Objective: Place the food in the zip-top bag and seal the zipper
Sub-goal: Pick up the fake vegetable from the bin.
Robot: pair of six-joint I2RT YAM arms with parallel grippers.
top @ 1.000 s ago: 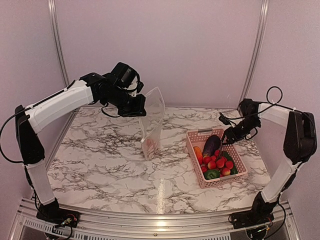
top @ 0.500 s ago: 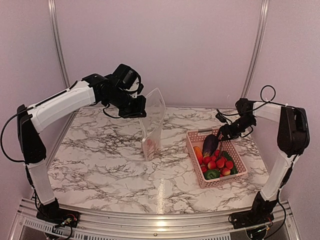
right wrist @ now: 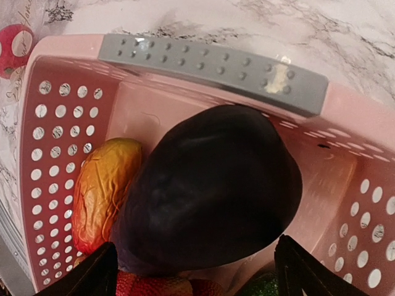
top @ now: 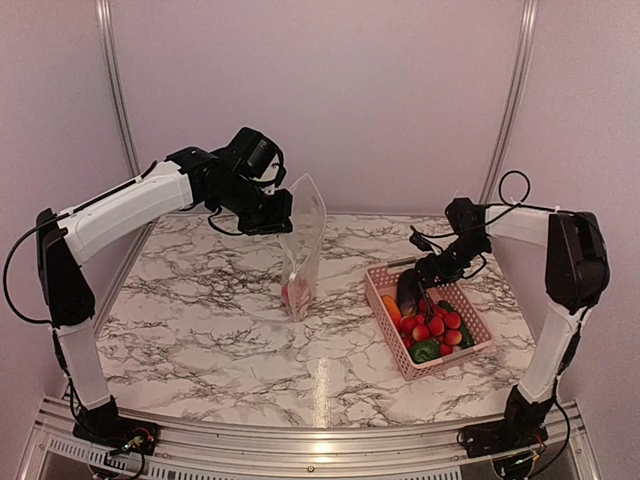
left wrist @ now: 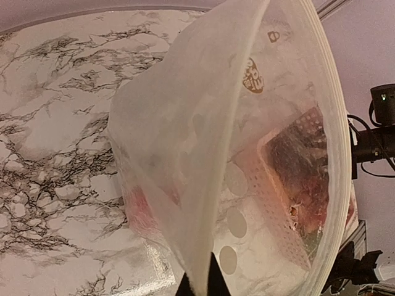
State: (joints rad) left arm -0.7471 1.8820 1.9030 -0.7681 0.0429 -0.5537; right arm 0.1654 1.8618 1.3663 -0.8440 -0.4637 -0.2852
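Robot lab test cell, not a home: left arm (top: 120, 205) and right arm (top: 575, 260) bolted to aluminium rail (top: 320, 445) at marble-print bench (top: 200, 320). Bare pale walls (top: 400, 90), metal frame posts (top: 113, 70), loose cables (top: 515, 190), toy food (top: 437, 325) as props.

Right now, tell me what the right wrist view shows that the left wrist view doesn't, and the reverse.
Right wrist only: the purple eggplant beside an orange carrot in the pink basket, the right tool open astride it. Left wrist only: the zip-top bag's rim, pinched in the shut left tool. Both: the bag's bottom with a red item in it, the basket, blurred through plastic in the left wrist view, and the marble table.
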